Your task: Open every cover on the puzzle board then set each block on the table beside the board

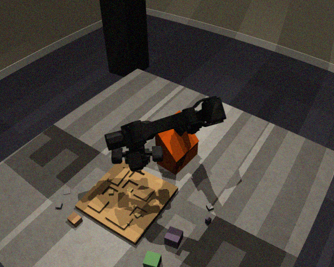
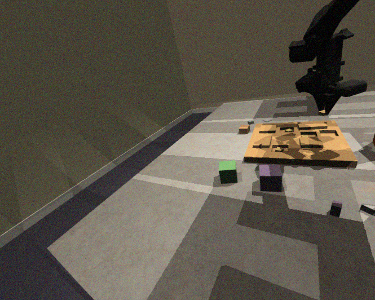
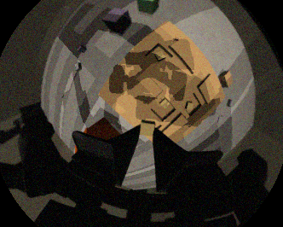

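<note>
From here, the gripper (image 1: 136, 169) (image 2: 323, 113) (image 3: 146, 128) is closed on a small tan block (image 2: 322, 111) (image 3: 147, 128), held above the puzzle board (image 1: 112, 211) (image 2: 297, 158) (image 3: 131, 102)'s far edge. Carrying seems in hand; next it should lower that block onto the tabletop (image 1: 83, 244) (image 2: 116, 225) (image 3: 229, 34), clear of the board.

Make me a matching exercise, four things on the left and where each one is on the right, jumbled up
Column one:
1. Yellowish block
2. Green cube
3. Small orange-brown block
4. Puzzle board

Column two:
A. On the table, nearer the purple cube than the orange-brown block is
B. Held in the jaws
C. Flat on the table
D. On the table, close by a board corner

Pairs: 1-B, 2-A, 3-D, 4-C
</note>
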Available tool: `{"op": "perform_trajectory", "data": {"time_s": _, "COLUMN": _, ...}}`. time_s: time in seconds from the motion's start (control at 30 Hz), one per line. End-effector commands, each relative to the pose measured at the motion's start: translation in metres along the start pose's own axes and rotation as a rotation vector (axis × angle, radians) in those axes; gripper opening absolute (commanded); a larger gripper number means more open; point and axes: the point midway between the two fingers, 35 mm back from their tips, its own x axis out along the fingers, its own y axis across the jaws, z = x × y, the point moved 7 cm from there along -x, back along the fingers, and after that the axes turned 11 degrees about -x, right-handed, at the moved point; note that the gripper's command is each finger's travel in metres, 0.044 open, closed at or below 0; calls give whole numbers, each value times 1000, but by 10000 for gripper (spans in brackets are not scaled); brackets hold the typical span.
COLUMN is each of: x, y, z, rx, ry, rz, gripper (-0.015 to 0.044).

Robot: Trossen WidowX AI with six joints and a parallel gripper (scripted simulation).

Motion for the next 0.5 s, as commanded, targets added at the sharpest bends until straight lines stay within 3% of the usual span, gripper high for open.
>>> {"op": "perform_trajectory", "data": {"time_s": 0.0, "x": -3, "y": 3, "z": 18, "rx": -9, "ry": 1, "rz": -14, "gripper": 80}}
{"op": "perform_trajectory", "data": {"time_s": 0.47, "x": -5, "y": 21, "z": 63, "rx": -9, "ry": 6, "rz": -25, "gripper": 80}}
